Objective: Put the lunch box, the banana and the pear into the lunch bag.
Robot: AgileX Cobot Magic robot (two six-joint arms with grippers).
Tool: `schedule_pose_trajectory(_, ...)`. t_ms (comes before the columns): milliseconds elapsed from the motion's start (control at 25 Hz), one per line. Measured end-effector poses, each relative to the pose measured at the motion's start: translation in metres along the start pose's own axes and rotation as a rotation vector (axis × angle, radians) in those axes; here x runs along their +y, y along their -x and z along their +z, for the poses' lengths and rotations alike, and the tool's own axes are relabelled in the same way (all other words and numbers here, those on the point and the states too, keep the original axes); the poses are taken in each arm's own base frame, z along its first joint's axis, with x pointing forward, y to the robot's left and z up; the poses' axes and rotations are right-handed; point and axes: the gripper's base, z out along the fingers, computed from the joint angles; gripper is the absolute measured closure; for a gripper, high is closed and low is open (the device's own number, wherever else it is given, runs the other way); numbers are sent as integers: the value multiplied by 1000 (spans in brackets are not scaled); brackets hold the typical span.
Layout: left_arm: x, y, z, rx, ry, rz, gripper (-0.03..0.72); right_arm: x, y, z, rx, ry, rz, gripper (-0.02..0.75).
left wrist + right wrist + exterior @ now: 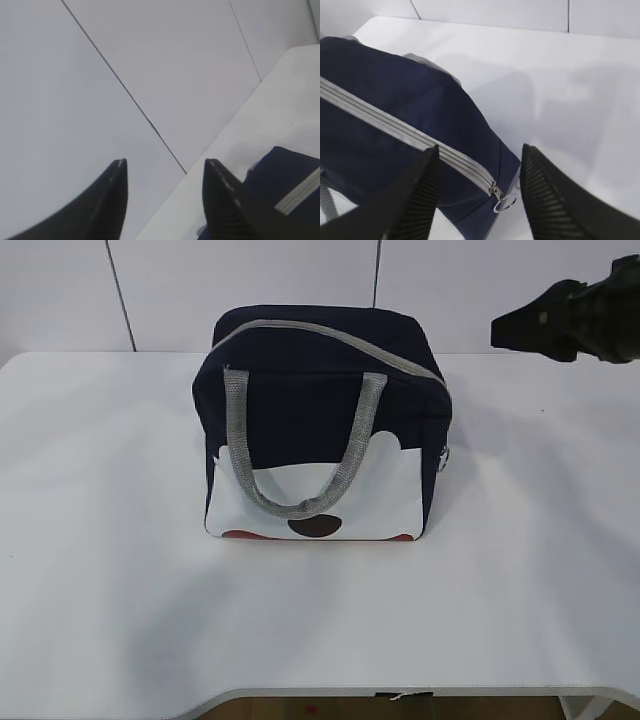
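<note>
The white bench [120,620] holds a zipped lunch bag [320,420]; both the left hand [165,200] and right hand [480,195] hang empty with fingers apart, so drawing both arms back looks next.

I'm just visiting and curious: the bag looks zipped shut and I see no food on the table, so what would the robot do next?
Probably the right gripper should keep backing away. The bag has its zipper closed, the open jaws hang well clear of it, and the job looks done.
</note>
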Motion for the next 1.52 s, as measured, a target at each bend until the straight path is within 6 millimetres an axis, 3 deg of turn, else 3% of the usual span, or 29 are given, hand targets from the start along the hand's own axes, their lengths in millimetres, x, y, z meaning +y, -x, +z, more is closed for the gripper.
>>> schedule_pose_trajectory(600,30,20,-52,-74,78,3,323,24,37,-49,-16,-37,-130,318)
schedule_pose_trajectory(1000,35,7,-91,-63,137,-34,325,38,57,-87,35,-118,-159,318)
schedule_pose_trajectory(1200,34,1,-110,-63,172,-43,325,45,56,-107,61,-163,-173,318)
schedule_pose_trajectory(1520,33,-19,-124,-28,222,-116,326,63,54,-138,64,-170,-186,318)
